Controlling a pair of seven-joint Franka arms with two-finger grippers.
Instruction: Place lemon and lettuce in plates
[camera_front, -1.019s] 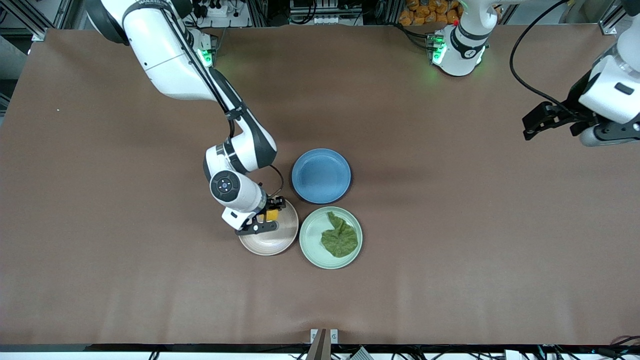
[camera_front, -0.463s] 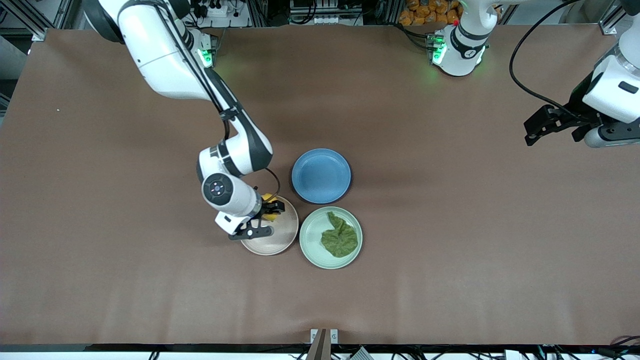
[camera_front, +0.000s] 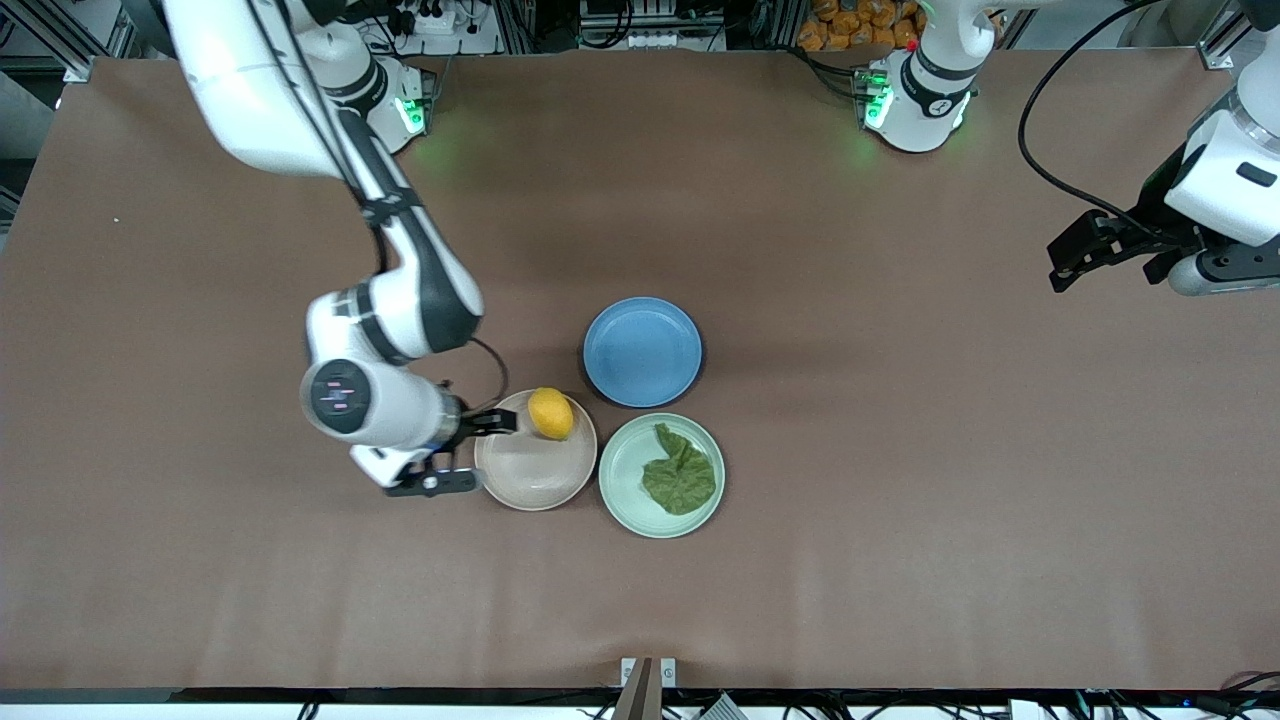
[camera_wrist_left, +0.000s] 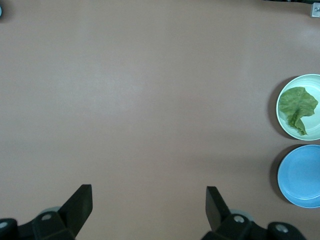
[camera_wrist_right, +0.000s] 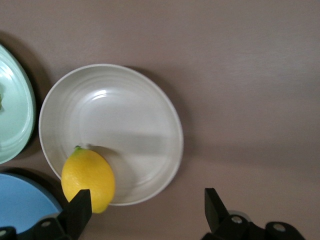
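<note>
The lemon lies in the pink-beige plate by its rim nearest the blue plate; it also shows in the right wrist view on the plate's rim. The lettuce lies in the mint green plate, also in the left wrist view. My right gripper is open and empty, beside the pink-beige plate toward the right arm's end; its fingers stand apart. My left gripper is open and empty, waiting over the table's left-arm end.
An empty blue plate sits farther from the front camera than the two other plates, touching close to both. It also shows in the left wrist view. The rest of the brown table is bare.
My right gripper let go of the lemon, which now lies in the pink-beige plate, and drew back off the plate toward the right arm's end. The left arm barely moved.
</note>
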